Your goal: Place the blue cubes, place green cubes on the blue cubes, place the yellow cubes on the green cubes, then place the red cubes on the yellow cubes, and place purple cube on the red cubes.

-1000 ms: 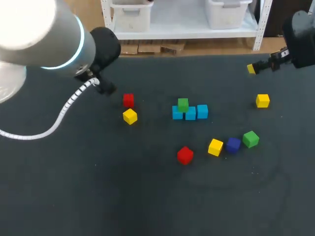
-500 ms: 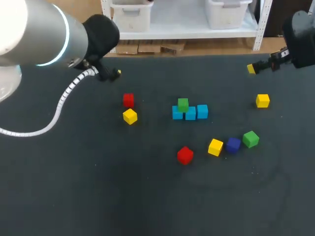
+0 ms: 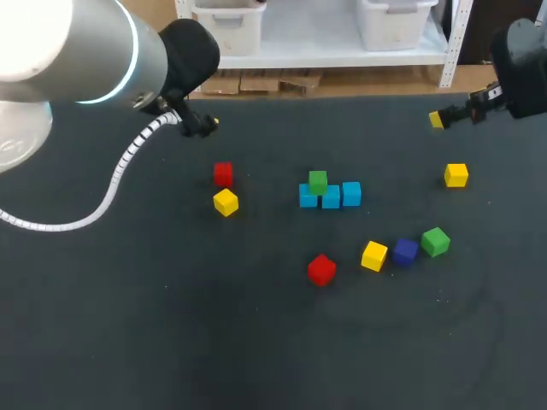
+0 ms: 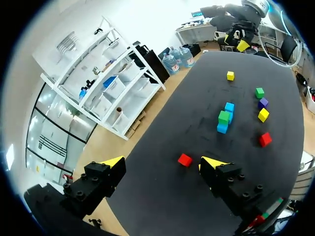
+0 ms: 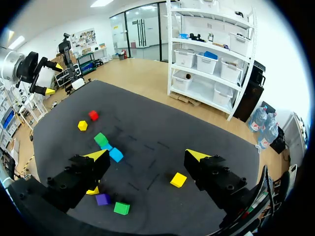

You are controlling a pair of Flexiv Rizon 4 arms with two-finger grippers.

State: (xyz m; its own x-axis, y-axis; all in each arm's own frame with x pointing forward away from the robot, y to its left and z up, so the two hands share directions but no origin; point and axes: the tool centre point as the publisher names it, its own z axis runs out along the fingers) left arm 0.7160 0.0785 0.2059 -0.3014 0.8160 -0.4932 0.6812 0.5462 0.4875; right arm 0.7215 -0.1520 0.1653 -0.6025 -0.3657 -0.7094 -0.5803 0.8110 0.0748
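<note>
Three blue cubes (image 3: 331, 197) sit in a row at mid-table, with one green cube (image 3: 317, 181) on top of them. Loose cubes lie around: red (image 3: 223, 173) and yellow (image 3: 226, 202) to the left, red (image 3: 321, 269), yellow (image 3: 373, 255), purple (image 3: 405, 251) and green (image 3: 435, 242) in front, yellow (image 3: 455, 175) at the right. My left gripper (image 3: 206, 125) hovers open near the far left edge, beyond the red cube (image 4: 185, 160). My right gripper (image 3: 439, 119) hangs open at the far right, empty (image 5: 147, 155), above the yellow cube (image 5: 178, 179).
The dark table (image 3: 214, 325) has wide bare room along its front and left. A white cable (image 3: 120, 175) trails from my left arm over the table's left side.
My left arm has swung its gripper toward the far edge and slightly right, away from the red cube. The right arm and all cubes have stayed put.
</note>
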